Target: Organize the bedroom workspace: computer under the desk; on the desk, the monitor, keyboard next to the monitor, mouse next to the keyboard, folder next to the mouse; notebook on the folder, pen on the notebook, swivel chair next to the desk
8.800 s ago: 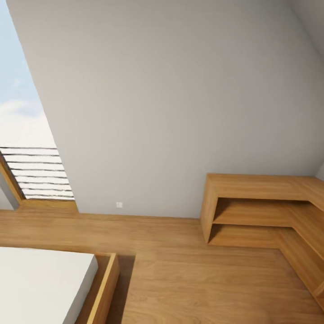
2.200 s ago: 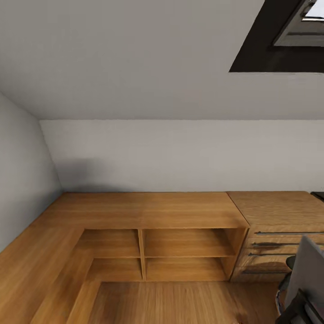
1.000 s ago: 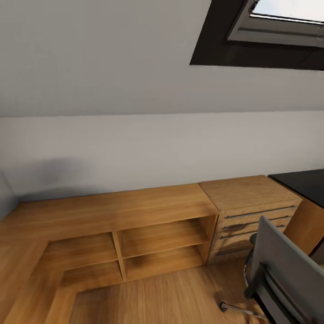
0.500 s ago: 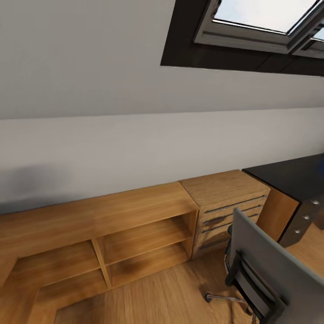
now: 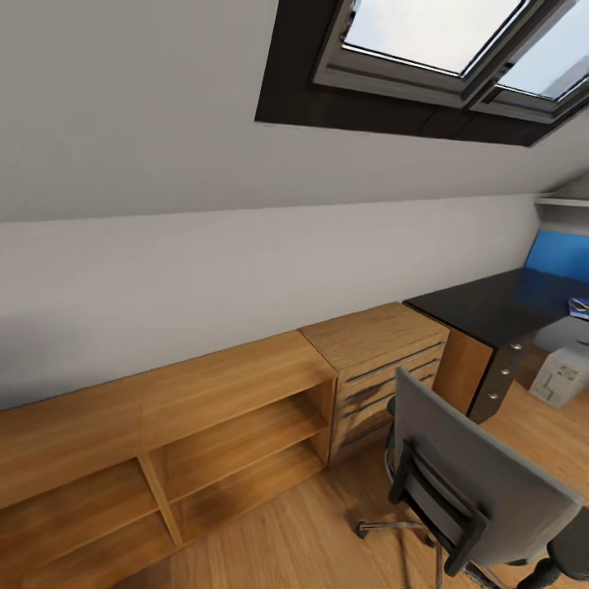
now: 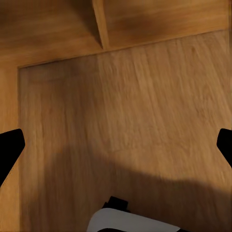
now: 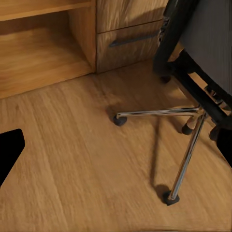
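Note:
The grey swivel chair stands low at the right of the head view with its back towards me, and its chrome star base on castors crosses the right wrist view. Beyond it is the desk, with a glossy black top and a blue back panel. The white-grey computer sits on the floor by the desk. A small blue-and-white item lies on the desk top, too small to identify. My left gripper hangs open over bare floor. My right gripper is open above the floor near the chair base.
A light wood drawer unit stands between the desk and a long low wooden shelf along the wall. Dark-framed skylights sit in the sloped ceiling. Wood floor lies in front of the shelf.
The camera has swung to the right. The shelf has slid left in the picture, and the chair, the desk, the blue panel and the computer have come into view.

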`<state>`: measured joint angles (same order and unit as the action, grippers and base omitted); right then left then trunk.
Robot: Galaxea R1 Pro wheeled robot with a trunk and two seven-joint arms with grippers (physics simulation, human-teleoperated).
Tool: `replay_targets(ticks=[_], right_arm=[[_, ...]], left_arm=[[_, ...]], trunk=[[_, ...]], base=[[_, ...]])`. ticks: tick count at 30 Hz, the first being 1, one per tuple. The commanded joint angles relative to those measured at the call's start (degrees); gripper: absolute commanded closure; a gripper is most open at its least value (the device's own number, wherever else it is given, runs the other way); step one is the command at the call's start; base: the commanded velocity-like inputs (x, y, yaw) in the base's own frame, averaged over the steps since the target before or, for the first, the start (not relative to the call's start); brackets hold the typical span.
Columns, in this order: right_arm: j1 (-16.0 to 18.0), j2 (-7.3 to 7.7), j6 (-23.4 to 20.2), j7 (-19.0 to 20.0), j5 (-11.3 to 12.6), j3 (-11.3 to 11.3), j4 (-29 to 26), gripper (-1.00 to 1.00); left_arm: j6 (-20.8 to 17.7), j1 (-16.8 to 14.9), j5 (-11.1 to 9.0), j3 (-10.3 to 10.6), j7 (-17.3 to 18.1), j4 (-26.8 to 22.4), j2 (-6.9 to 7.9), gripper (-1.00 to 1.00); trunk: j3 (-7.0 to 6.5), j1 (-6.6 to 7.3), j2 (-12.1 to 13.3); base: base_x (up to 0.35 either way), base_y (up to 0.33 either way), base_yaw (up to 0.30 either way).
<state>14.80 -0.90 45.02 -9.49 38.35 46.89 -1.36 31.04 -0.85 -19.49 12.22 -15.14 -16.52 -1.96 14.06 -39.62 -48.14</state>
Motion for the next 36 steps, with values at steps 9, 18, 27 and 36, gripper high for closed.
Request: replay_targets(ticks=[9, 18, 27, 36], right_arm=[[0.05, -0.07, 0.07, -0.62, 0.05, 0.33, 0.05, -1.0], [0.05, 0.0, 0.04, -0.62, 0.11, 0.25, 0.05, -1.0], [0.05, -0.06, -0.93, -0.7, 0.31, 0.11, 0.05, -1.0], [0.05, -0.07, -1.07, -0.71, 0.32, 0.05, 0.05, -1.0]], left_arm=[[0.16, -0.03, -0.29, 0.44, -0.41, 0.0, 0.03, -1.0], [0.16, -0.03, -0.29, 0.35, -0.41, 0.0, 0.1, -1.0], [0.16, -0.03, -0.45, 0.18, -0.41, 0.0, 0.11, -1.0], [0.16, -0.03, -0.55, 0.0, -0.41, 0.0, 0.11, -1.0]], trunk=[[0.01, -0.01, -0.06], [0.01, -0.01, -0.06], [0.08, -0.01, -0.06], [0.21, -0.01, -0.06]], base=[[0.0, 0.038, -0.297], [0.0, 0.001, -0.297], [0.0, 0.0, -0.29], [0.003, 0.002, -0.278]])
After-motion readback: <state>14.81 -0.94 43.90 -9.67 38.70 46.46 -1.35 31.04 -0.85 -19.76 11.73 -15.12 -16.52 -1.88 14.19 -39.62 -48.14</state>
